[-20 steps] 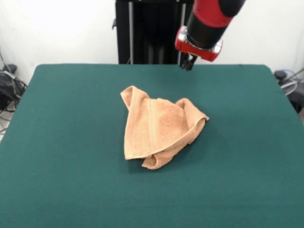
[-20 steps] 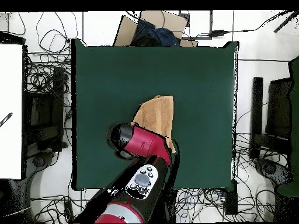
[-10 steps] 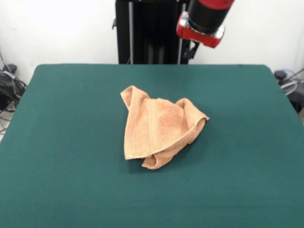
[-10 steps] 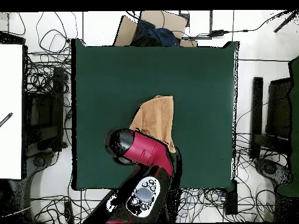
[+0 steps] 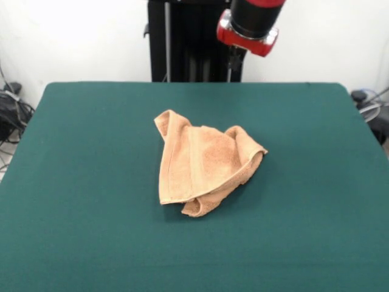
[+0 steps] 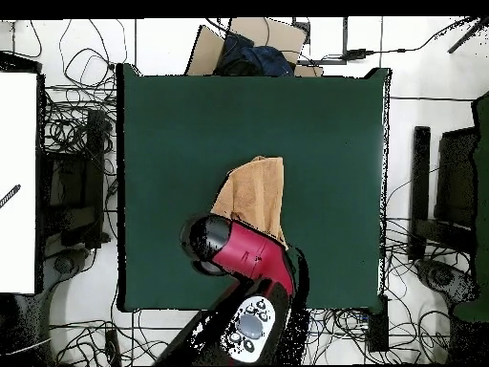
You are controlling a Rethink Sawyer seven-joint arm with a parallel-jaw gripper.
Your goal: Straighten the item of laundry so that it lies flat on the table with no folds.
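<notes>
Crumpled towel [image 5: 203,163] on green table [image 5: 79,182]; cables [image 6: 67,134] around; tool [image 5: 236,59] state unclear

1. White wall [image 5: 79,36] runs across the back in the front view, plain and evenly lit.
2. A black upright frame [image 5: 182,42] stands against it at twelve o'clock.
3. Dark cables [image 5: 12,112] bunch at nine o'clock, more gear [image 5: 371,106] at three.
4. From overhead, the pale floor [image 6: 425,105] is strewn with tangled black wires [image 6: 67,115].
5. A cardboard box [image 6: 250,38] sits at twelve o'clock; a white panel [image 6: 19,182] at nine; dark equipment [image 6: 449,191] at three.
</notes>
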